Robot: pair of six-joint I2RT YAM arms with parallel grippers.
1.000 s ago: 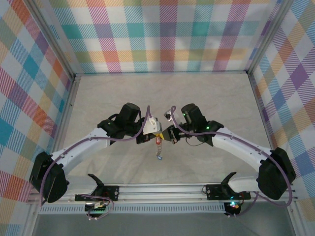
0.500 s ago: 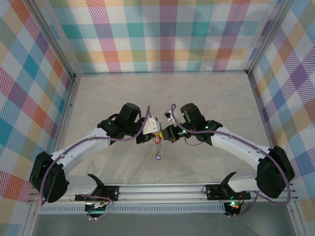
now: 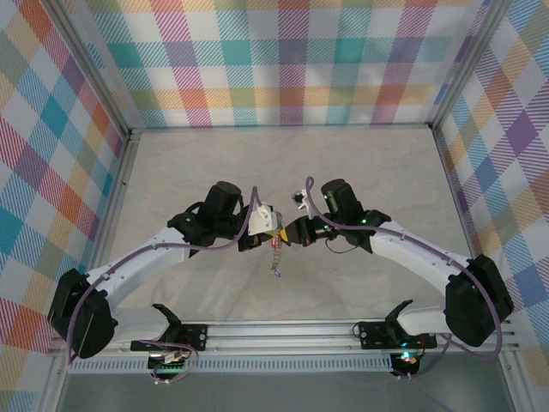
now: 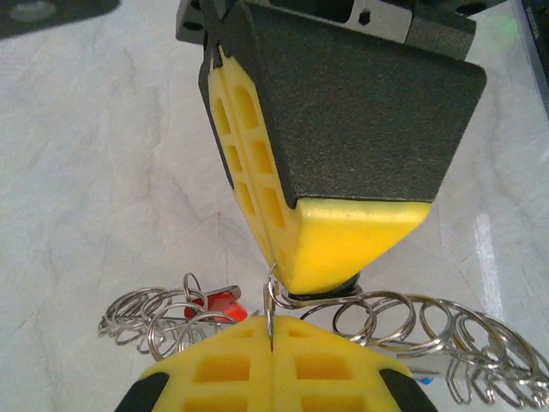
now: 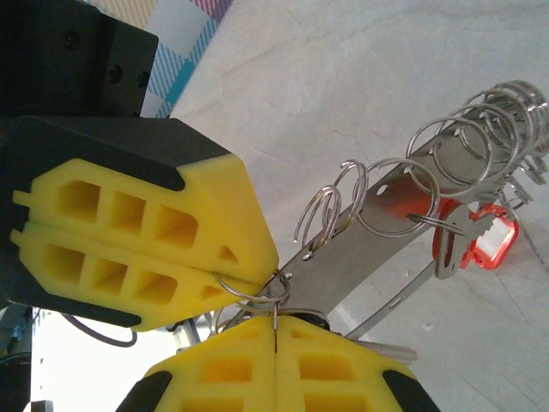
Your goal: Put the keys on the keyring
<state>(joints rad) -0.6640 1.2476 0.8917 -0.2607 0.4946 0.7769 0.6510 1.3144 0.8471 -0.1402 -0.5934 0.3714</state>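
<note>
Over the middle of the table (image 3: pixel 369 172), the left gripper (image 3: pixel 268 239) and the right gripper (image 3: pixel 290 238) meet tip to tip. Each is clamped fully shut on a bit of thin wire at the keyring (image 5: pixel 256 293), which seems to be held clear of the surface, its chain (image 3: pixel 275 260) hanging below. The red key (image 5: pixel 491 238) sits among the chain's loops, off to one side of the pinch; the black key cannot be made out. The main risk is the grip itself: the wire is very fine against the broad yellow pads, so a small twist or uneven pull by either arm could let it slide out or spring free. With the two tips touching, a further push together could bend the ring or knock it askew. The loose loops crowd together and could snag a fingertip or tangle around the key. Anything dropped would lie flat on the table and be hard to pinch again. That table is pale, marbled and smooth, fenced by plaid walls (image 3: pixel 283 60) in many colours, with a metal rail (image 3: pixel 283 330) along the near edge.
</note>
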